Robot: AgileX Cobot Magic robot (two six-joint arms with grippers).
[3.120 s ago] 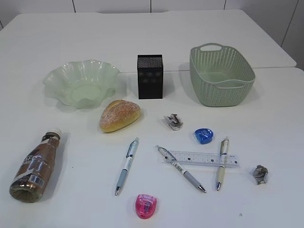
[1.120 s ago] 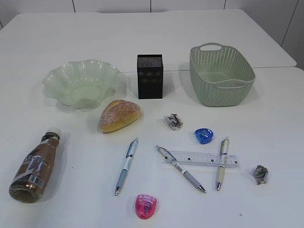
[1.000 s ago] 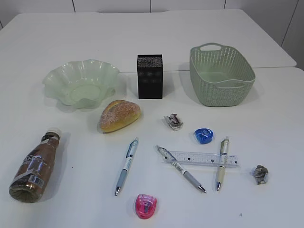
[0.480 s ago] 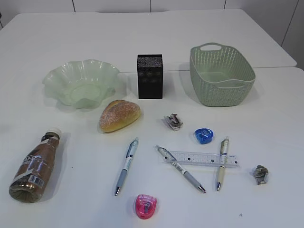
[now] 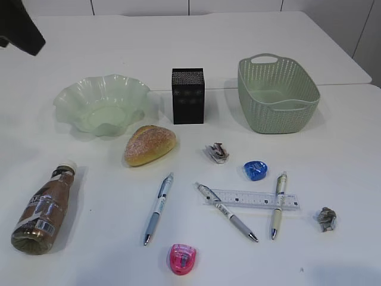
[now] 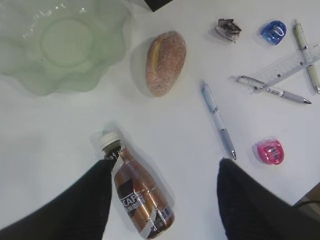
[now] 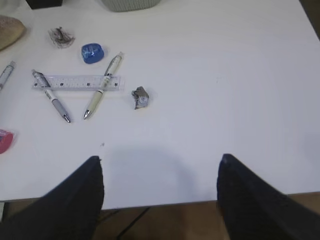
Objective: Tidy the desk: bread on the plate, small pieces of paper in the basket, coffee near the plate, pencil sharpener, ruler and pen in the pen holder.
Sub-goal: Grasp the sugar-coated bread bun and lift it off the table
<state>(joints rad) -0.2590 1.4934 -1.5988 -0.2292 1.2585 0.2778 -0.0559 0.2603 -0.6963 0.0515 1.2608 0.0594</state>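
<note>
The coffee [image 5: 43, 208] lies on its side at the desk's front left. Bread [image 5: 150, 145] rests just in front of the green plate [image 5: 101, 113]. The black pen holder [image 5: 188, 95] and the basket [image 5: 256, 89] stand behind. Two crumpled papers [image 5: 218, 152] [image 5: 326, 218], a blue pencil sharpener [image 5: 255, 170], a pink one [image 5: 183, 258], the ruler [image 5: 253, 199] and three pens [image 5: 158, 208] lie in front. My left gripper [image 6: 166, 164] hangs open high above the coffee [image 6: 140, 197]. My right gripper [image 7: 160, 159] is open and empty over the desk's front edge.
A dark part of my left arm [image 5: 21, 24] shows in the exterior view's top left corner. A second white table [image 5: 196, 42] adjoins at the back. Bare white desk [image 7: 240, 75] stretches right of the pens and the paper [image 7: 140, 97].
A dark part of my left arm has come into the top left corner of the exterior view. The objects on the desk have not moved.
</note>
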